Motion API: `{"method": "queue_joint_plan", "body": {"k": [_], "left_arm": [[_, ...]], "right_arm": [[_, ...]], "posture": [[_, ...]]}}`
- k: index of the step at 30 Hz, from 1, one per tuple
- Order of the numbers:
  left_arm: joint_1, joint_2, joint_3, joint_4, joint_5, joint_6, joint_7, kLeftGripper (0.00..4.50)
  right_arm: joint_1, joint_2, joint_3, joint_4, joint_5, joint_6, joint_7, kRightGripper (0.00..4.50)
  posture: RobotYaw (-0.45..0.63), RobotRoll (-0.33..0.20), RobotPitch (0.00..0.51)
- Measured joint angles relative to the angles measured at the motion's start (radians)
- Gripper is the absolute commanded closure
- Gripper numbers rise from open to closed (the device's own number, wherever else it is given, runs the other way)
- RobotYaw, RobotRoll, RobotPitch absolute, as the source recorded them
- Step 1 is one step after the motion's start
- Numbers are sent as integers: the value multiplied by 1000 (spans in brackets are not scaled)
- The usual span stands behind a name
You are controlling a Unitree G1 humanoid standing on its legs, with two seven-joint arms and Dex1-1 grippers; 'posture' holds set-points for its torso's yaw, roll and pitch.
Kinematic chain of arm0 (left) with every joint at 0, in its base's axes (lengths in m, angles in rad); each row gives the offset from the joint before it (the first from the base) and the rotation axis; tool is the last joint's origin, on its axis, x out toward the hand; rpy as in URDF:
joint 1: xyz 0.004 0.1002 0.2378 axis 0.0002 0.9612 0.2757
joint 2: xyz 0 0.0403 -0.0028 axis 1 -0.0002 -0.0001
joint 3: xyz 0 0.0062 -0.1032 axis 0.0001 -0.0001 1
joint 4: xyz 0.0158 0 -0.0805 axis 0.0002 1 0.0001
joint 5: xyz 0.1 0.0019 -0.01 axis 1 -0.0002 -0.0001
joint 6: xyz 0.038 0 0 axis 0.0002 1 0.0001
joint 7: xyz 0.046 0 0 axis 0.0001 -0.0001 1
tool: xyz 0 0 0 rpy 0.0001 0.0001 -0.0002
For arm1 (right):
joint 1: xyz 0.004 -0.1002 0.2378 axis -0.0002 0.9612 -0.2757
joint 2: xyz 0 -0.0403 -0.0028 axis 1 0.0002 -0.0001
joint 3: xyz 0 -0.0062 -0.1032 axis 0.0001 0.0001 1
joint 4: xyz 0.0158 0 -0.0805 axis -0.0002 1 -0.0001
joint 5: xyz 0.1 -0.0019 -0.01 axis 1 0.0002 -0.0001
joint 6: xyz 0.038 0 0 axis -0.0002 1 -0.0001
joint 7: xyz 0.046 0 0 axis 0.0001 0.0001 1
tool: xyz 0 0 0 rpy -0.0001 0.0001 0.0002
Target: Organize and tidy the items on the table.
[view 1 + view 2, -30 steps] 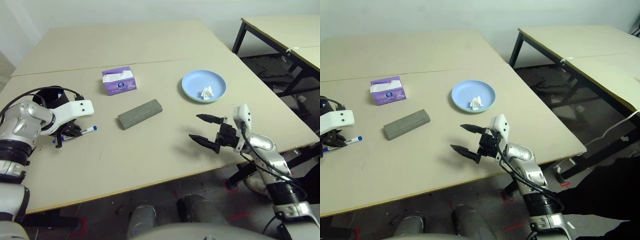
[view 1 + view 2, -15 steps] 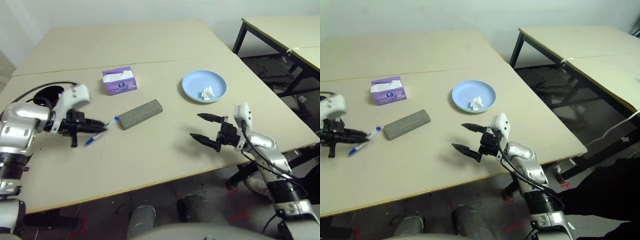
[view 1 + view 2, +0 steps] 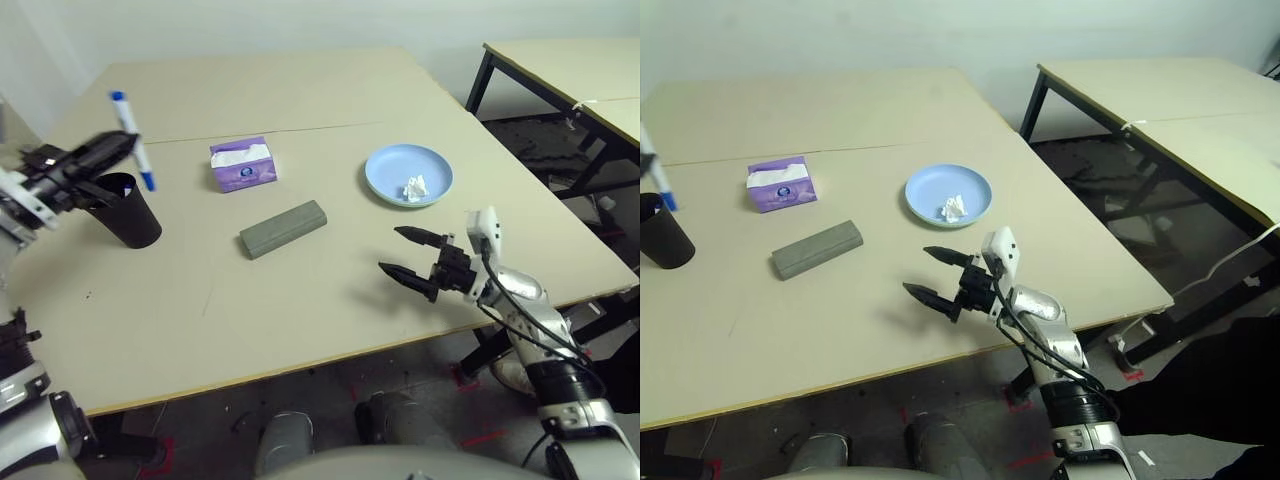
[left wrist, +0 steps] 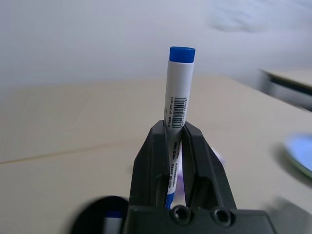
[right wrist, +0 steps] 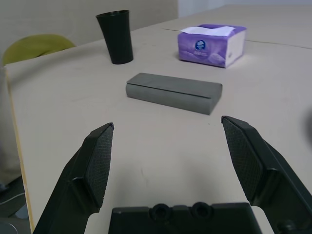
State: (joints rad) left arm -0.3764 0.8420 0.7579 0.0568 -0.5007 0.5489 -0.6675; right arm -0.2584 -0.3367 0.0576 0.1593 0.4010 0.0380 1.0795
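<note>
At near desk edge: right claw [image 3: 412, 254], two black fingers spread wide, empty, hovering low over plain beige desk [image 3: 300, 310], likely waiting its turn. Mid-desk: grey-green oblong glasses case [image 3: 283, 228] lying flat, shut. Left side: left claw [image 3: 108, 150] pinching white marker pen with blue cap [image 4: 178, 87], held upright just above black tapered cup [image 3: 127, 210], probably to drop in. Farther: purple tissue box [image 3: 243, 163]; light blue round plate [image 3: 408, 172] carrying crumpled white tissue [image 3: 414, 186].

Marker pens: two white pens with blue caps are showing
Cups: one black cup [image 3: 128, 210]
Tissue boxes: one purple box [image 3: 243, 163]
Glasses cases: one grey-green case [image 3: 283, 228]
Plates: one light blue plate [image 3: 385, 175]
Crumpled tissues: one white tissue [image 3: 414, 186]
</note>
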Motion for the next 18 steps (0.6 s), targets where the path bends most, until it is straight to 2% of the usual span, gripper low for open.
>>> {"method": "queue_joint_plan", "body": {"k": [9,14,18], "left_arm": [[-32,18,5,98,45,-156,133,4259],[-45,19,-74,191,112,-229,180,4259],[-87,-10,-137,234,137,-263,211,4259]], "right_arm": [[-4,-1,2,17,-5,-11,20,0],[-6,-2,2,17,-6,-11,21,0],[-7,-8,2,16,-6,-10,21,0]], "posture": [[54,0,51],[48,0,54],[27,0,57]]}}
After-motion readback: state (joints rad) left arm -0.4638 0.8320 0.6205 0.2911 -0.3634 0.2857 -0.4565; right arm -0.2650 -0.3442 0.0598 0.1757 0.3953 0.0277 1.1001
